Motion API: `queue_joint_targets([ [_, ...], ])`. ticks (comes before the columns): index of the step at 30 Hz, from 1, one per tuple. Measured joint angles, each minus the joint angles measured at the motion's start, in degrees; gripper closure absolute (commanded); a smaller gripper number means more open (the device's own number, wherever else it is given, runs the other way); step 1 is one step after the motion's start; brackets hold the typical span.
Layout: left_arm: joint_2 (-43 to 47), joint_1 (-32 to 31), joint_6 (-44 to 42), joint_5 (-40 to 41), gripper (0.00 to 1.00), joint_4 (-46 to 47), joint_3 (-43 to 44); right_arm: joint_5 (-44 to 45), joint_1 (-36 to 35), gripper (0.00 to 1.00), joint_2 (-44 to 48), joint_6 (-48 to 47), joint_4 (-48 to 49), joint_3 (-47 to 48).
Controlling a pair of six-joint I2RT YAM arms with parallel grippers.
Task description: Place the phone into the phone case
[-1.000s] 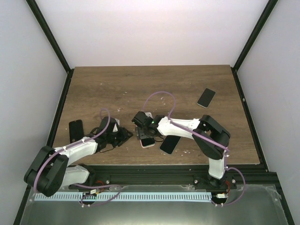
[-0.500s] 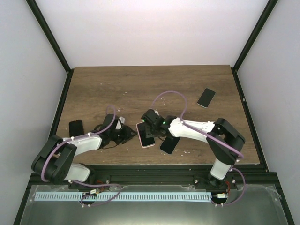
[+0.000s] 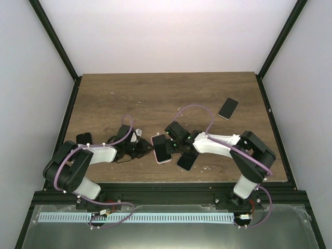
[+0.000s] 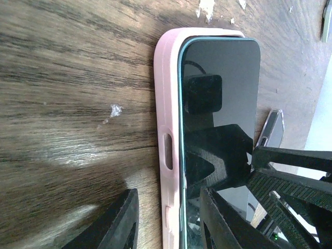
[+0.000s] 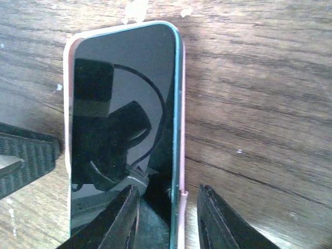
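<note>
Phone (image 4: 223, 78) lying in pink case (image 4: 167, 104), left jaws and right jaws part-spread astride opposite long edges, contact unclear

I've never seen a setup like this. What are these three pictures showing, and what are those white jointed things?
Those are two robot arms, bolted at the near edge of a wooden table. The wide picture looks down from above and behind them. The two close-ups come from a camera on each wrist, so the black prongs at the bottom are that arm's own fingers. Between the arms lies a phone inside a pink case. The left gripper and the right gripper reach it from opposite sides, each with fingers apart, straddling one long edge. Nothing is lifted. Two other dark phone-shaped slabs lie further right, one close and one far back.
</note>
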State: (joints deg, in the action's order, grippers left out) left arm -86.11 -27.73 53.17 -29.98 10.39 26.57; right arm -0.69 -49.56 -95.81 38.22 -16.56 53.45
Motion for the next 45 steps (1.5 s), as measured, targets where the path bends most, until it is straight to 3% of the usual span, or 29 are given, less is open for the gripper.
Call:
queue_joint_targets([
  [12,-3.3,-0.2,-0.7,-2.3,0.69,2.8,1.1,-4.2,0.4,0.84,0.0,-0.3,5.5,-2.3],
  [26,-4.2,-1.4,-0.7,-2.8,0.71,3.7,1.4,-4.8,1.1,0.88,0.1,2.7,13.3,-6.6],
  [33,-3.7,-1.7,-0.5,-1.5,0.78,2.4,1.5,-3.2,0.3,0.88,0.7,6.3,16.4,-8.5],
  [38,-0.3,-2.1,-0.9,0.8,0.75,-3.1,1.8,-2.1,-1.3,0.81,0.9,8.5,16.7,-8.5],
  [45,5.7,-1.5,-1.3,1.8,0.65,-7.3,1.5,-2.3,-2.6,0.61,5.0,8.9,14.9,-8.5],
])
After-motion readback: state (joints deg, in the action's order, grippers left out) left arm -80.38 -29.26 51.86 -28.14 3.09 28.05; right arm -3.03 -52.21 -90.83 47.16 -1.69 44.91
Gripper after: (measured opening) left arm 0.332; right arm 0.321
